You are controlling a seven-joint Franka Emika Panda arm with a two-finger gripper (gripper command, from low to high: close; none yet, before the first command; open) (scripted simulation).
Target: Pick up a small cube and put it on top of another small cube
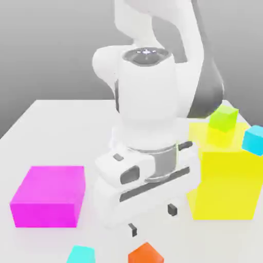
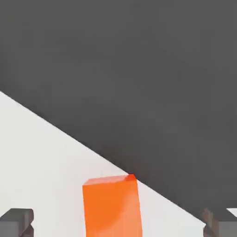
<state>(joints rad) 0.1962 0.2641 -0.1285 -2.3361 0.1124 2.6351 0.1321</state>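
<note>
My claw point(image 1: 153, 220) stands spread; the orange cube point(image 1: 146, 254) sits turned, one corner toward the arm, no long axis discernible.

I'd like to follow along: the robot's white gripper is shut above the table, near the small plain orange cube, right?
Not quite: the white gripper is open, its fingertips apart in the exterior view, near the small plain orange cube.

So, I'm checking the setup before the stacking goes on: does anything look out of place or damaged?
One thing: the small orange cube reaches the border between white tabletop and dark area, probably the table's edge. I see no damage.
</note>
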